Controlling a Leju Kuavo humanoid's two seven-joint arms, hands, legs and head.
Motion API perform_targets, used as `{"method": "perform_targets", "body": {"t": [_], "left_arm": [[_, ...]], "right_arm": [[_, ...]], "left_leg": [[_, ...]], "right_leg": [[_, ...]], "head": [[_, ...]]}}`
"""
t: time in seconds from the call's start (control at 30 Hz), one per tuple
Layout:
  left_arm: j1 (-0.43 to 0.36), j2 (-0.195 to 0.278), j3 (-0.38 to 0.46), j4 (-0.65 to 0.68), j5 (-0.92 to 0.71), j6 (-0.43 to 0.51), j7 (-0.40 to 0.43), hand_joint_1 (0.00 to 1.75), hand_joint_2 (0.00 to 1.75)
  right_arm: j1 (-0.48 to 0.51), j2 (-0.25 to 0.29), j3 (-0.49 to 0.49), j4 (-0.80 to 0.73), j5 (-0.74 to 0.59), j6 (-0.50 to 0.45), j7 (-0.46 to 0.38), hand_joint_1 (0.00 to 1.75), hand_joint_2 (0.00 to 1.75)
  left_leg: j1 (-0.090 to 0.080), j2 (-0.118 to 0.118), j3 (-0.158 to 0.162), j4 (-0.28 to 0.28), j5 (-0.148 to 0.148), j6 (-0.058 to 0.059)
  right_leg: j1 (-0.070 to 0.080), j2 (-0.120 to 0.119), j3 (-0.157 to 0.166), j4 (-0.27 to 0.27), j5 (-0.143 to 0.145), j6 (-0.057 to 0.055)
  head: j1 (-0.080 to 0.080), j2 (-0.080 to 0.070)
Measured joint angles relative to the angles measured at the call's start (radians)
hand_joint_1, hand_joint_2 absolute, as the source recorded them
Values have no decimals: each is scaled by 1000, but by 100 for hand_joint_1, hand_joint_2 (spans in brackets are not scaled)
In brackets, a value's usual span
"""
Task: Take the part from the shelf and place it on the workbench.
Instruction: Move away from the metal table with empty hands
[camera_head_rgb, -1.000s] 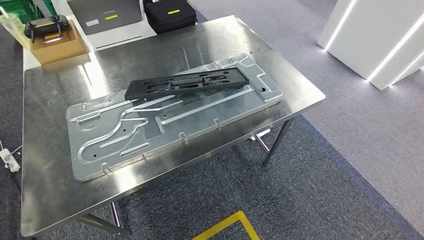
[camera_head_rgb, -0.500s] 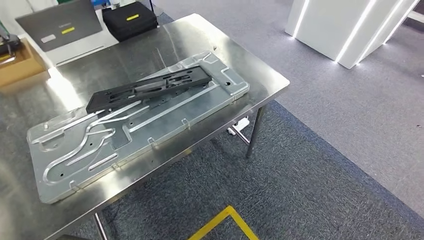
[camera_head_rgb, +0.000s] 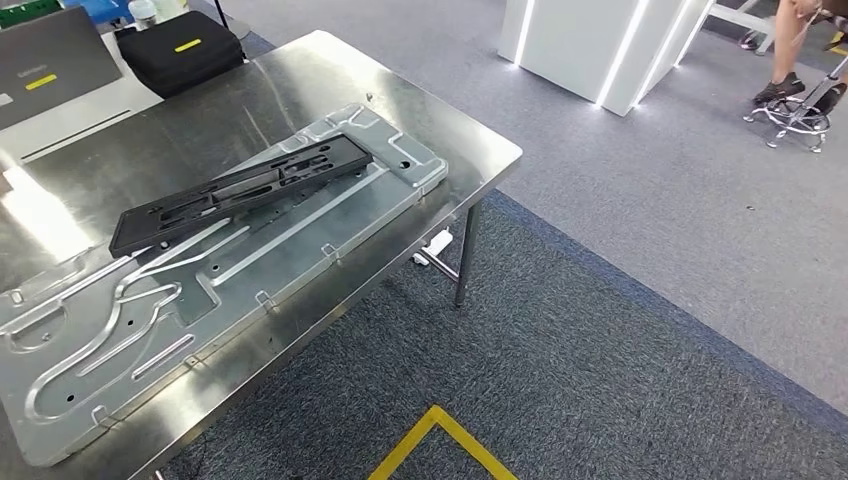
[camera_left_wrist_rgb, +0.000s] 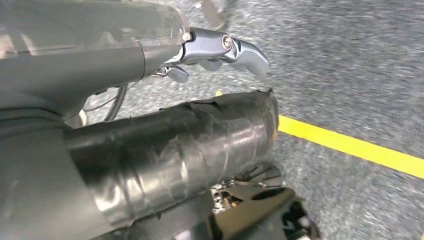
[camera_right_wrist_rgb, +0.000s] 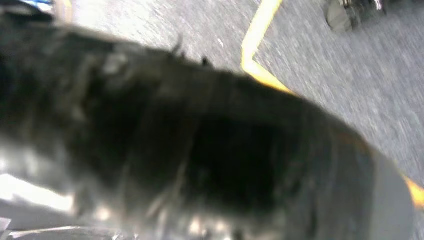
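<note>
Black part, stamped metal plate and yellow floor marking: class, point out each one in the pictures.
black part (camera_head_rgb: 235, 188), head view, middle of its long frame.
stamped metal plate (camera_head_rgb: 150, 315), head view, bare grooved area near its middle.
yellow floor marking (camera_head_rgb: 437, 414), head view, its corner peak.

view swung right, workbench (camera_head_rgb: 300, 90) now at left edge, seated person's legs (camera_head_rgb: 800, 60) newly visible

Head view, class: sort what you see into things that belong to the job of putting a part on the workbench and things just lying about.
Belonging to the job:
- black part, lying on the metal panel
- steel workbench

Just lying about:
- embossed metal panel under the part
- black case at the far edge
- yellow floor tape
- white lit pillar
</note>
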Motion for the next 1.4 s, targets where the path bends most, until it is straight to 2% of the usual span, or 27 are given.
{"method": "perform_targets", "body": {"t": [0.07,0.1,0.13,0.17,0.27,0.33,0.4,0.43,0.5,0.57,0.6,0.63,0.67,0.73,0.8,0.87,0.9,0.93,0.97,1.0,1.07,1.13,1.17,1.23,1.3,1.37,1.4], "left_arm": [[3,1,0,0,-1,-13,-12,0,0],[5,1,1,0,-1,-20,-16,0,0],[5,2,1,0,-1,-26,-18,0,0],[5,2,1,0,-1,-31,-19,0,0],[5,3,1,0,-1,-41,-20,0,0],[4,4,2,0,-1,-44,-21,0,0],[1,5,2,0,-1,-44,-21,0,0],[-1,5,2,0,-1,-44,-22,0,0],[-2,5,2,0,-2,-44,-23,0,0],[2,6,2,0,-2,-45,-23,0,0],[5,6,3,0,-2,-45,-23,0,0],[7,6,3,0,-2,-45,-23,0,0],[8,6,3,0,-2,-45,-23,0,0],[9,7,3,0,-2,-45,-23,0,0],[9,9,4,0,-1,-46,-23,0,0],[7,11,4,0,1,-51,-24,0,0],[5,11,4,0,3,-55,-24,0,0],[3,12,4,0,4,-59,-25,0,0],[2,12,4,0,6,-63,-25,0,0],[3,12,5,0,8,-67,-26,0,0],[6,12,6,0,10,-73,-25,0,0],[10,14,8,0,10,-79,-23,0,0],[11,14,8,0,10,-81,-23,0,0],[10,14,10,0,10,-83,-23,0,0],[10,15,10,0,11,-83,-22,0,0],[9,15,11,0,11,-83,-21,0,0],[7,15,11,0,11,-84,-21,0,0]], "right_arm": [[-1,7,21,6,18,22,7,0,0],[-2,11,29,8,24,31,9,0,0],[-1,13,36,10,31,41,13,0,0],[0,14,44,11,43,52,18,0,0],[5,15,73,15,79,73,32,0,0],[4,16,88,17,87,77,35,0,0],[6,17,98,18,89,80,36,0,0],[8,17,101,19,89,81,36,0,0],[7,18,106,20,89,81,36,0,0],[5,18,112,20,89,81,37,0,0],[5,18,114,21,89,81,37,0,0],[5,18,117,21,88,81,37,0,0],[6,18,118,21,89,81,37,0,0],[6,19,119,22,89,82,37,0,0],[5,20,122,23,97,88,40,0,0],[6,22,128,24,110,98,47,0,0],[9,23,132,25,115,102,51,0,0],[11,24,136,26,119,105,55,0,0],[13,25,139,27,123,107,58,0,0],[13,26,142,28,125,109,60,0,0],[11,28,146,29,128,116,64,0,0],[10,28,147,29,131,121,66,0,0],[10,29,147,29,133,122,66,0,0],[12,28,147,29,136,122,66,0,0],[11,28,147,29,138,123,66,0,0],[9,28,147,29,138,123,66,0,0],[10,28,147,29,139,123,67,0,0]], "left_leg": [[-3,29,0,-2,0,5],[-5,44,-1,-2,-1,5],[-5,58,-1,-2,-3,5],[-6,71,0,-1,-4,4],[-7,102,10,-1,-13,-8],[-11,118,15,0,-19,-20],[-11,132,21,-1,-23,-31],[-8,127,23,3,-28,-36],[-3,86,3,55,-66,-45],[0,41,-57,182,-131,-48],[1,32,-89,247,-154,-49],[1,29,-111,287,-160,-49],[1,26,-116,290,-145,-49],[2,11,-78,189,-71,-44],[3,-30,-29,68,-20,-38],[1,-49,-12,24,-14,-33],[1,-41,-10,20,-12,-28],[1,-30,-7,14,-8,-21],[2,-19,-4,8,-4,-12],[3,-6,-3,2,1,-5],[1,21,-3,-2,3,2],[-1,52,-3,-2,1,3],[-1,66,-2,-2,-1,2],[-1,90,4,-2,-7,-3],[-4,110,12,0,-15,-12],[-7,128,19,1,-21,-23],[-9,137,22,1,-24,-29]], "right_leg": [[-4,-40,-58,122,-65,8],[-7,-46,-83,175,-84,11],[-10,-49,-94,198,-84,14],[-13,-53,-86,185,-67,16],[-13,-98,15,-1,15,13],[-4,-118,47,-66,29,2],[0,-100,46,-70,30,-10],[-2,-91,47,-73,32,-16],[-6,-73,49,-80,37,-29],[-5,-53,48,-81,38,-38],[-4,-41,47,-79,38,-39],[-3,-27,46,-78,39,-40],[-3,-12,46,-76,38,-40],[-3,16,47,-73,38,-39],[-1,41,44,-67,37,-32],[-2,61,37,-64,38,-19],[-4,70,34,-66,40,-12],[-6,65,32,-64,40,-6],[-5,44,27,-56,33,-1],[-5,15,13,-29,15,3],[-6,-39,-37,76,-45,9],[-9,-48,-89,183,-84,16],[-11,-51,-95,196,-78,18],[-12,-71,-44,103,-18,18],[-6,-120,23,-25,27,8],[5,-141,42,-68,29,-5],[8,-130,41,-69,30,-12]], "head": [[1,0],[1,0],[1,0],[1,0],[1,0],[1,0],[0,0],[0,0],[0,0],[0,0],[0,0],[0,0],[0,0],[0,0],[0,0],[0,0],[0,0],[0,0],[1,0],[1,0],[3,0],[3,0],[3,0],[3,0],[3,0],[3,0],[3,0]]}}
